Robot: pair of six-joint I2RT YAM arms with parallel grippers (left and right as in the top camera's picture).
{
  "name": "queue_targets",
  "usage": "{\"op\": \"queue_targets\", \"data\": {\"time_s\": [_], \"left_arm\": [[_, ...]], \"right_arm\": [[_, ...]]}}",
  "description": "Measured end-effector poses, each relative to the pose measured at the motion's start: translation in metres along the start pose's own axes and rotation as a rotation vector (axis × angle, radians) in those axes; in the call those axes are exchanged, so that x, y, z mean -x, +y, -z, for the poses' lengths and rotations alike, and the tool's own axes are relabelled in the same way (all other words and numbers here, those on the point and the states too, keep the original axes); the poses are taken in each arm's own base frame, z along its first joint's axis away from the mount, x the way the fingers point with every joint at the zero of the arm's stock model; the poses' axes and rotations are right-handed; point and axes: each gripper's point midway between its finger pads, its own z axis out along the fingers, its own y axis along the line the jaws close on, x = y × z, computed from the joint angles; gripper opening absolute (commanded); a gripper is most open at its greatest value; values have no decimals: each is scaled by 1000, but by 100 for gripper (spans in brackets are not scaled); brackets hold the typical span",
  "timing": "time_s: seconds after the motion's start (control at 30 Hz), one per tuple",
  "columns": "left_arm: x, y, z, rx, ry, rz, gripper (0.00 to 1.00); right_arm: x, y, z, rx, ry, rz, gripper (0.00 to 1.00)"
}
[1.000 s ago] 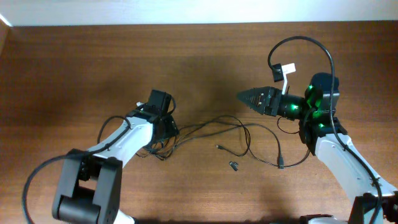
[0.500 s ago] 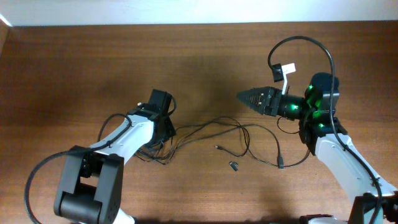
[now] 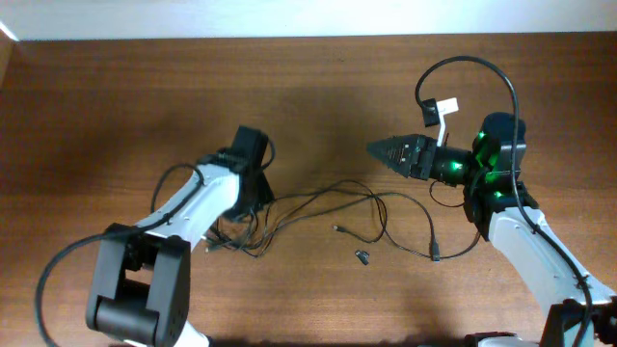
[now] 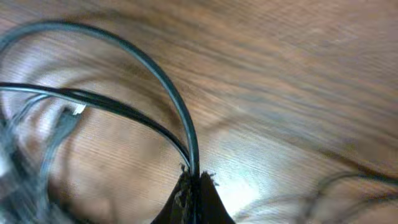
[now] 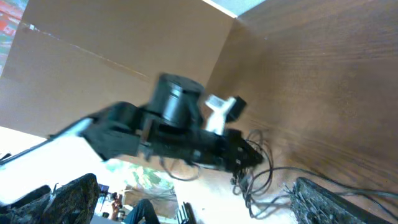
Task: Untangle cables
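The left gripper point(image 4: 193, 198) is clenched on several strands of the cables point(image 3: 243, 234), likely to draw them from the bunch beside that arm. Loose strands trail rightward beneath the right gripper point(image 3: 378, 149), which hovers with jaws apart and empty, apparently ready to take one.

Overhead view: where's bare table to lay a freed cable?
Free: the brown wooden table along the far edge, and the near patch between the white left arm and white right arm. Crowded: the centre, with thin black cables and a tiny dark piece.
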Motion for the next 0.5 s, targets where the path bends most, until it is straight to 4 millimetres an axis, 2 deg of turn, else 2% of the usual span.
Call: {"op": "queue_targets", "data": {"time_s": [0.03,0.13,0.17,0.23,0.37,0.5], "left_arm": [[9,-7,13,-20,-22,1,0],[39,-27,72,-114,-139,9,0],[44,-29,90,-146,-179,12,0],[46,-28,114,-183,-226,18,0],[46,-5,137,-187,-254,66,0],[44,39,148,-104,-254,178,0]], "right_arm": [[0,0,0,0,1,-1,99],[0,0,0,0,0,0,99],[0,0,0,0,1,-1,99],[0,0,0,0,1,-1,99],[0,0,0,0,1,-1,99],[0,0,0,0,0,-1,99]]}}
